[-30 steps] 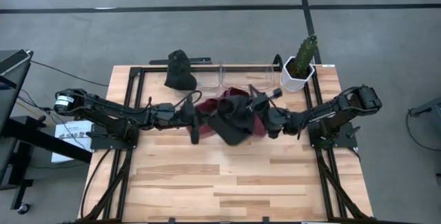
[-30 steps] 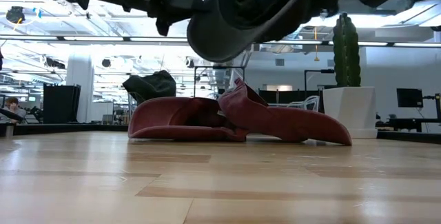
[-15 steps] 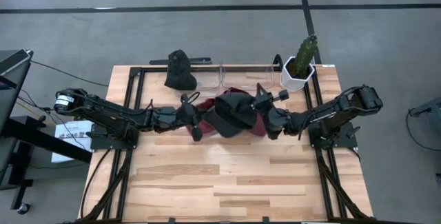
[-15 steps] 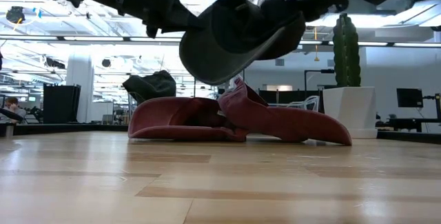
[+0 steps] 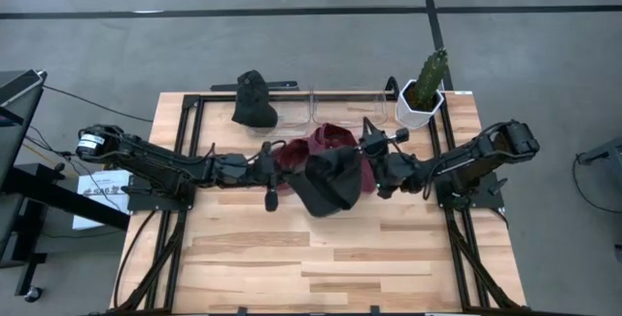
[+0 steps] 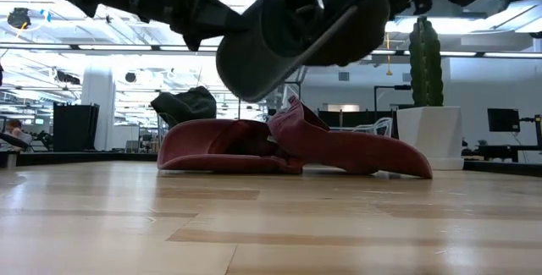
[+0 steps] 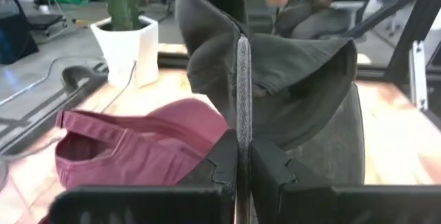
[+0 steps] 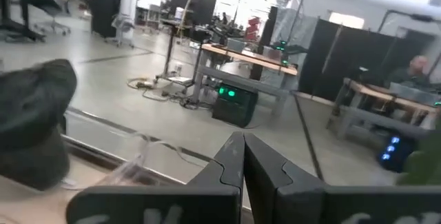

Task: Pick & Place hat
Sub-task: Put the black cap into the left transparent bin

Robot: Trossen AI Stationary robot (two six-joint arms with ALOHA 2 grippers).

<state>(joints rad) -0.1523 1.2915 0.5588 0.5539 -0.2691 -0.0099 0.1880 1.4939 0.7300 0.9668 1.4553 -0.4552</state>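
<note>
Dark grey fabric, a hat (image 5: 328,186), is being held in the air above the wooden desk (image 5: 321,258), near its middle. An edge of the hat is being pinched between the closed fingers of the left gripper (image 7: 242,156). The right gripper (image 8: 240,156) is being kept pressed together with nothing visibly between its fingers, just beside the hat. A maroon cap (image 6: 288,146) is lying on the desk beneath. A potted cactus (image 5: 424,88) is standing at the far right corner.
</note>
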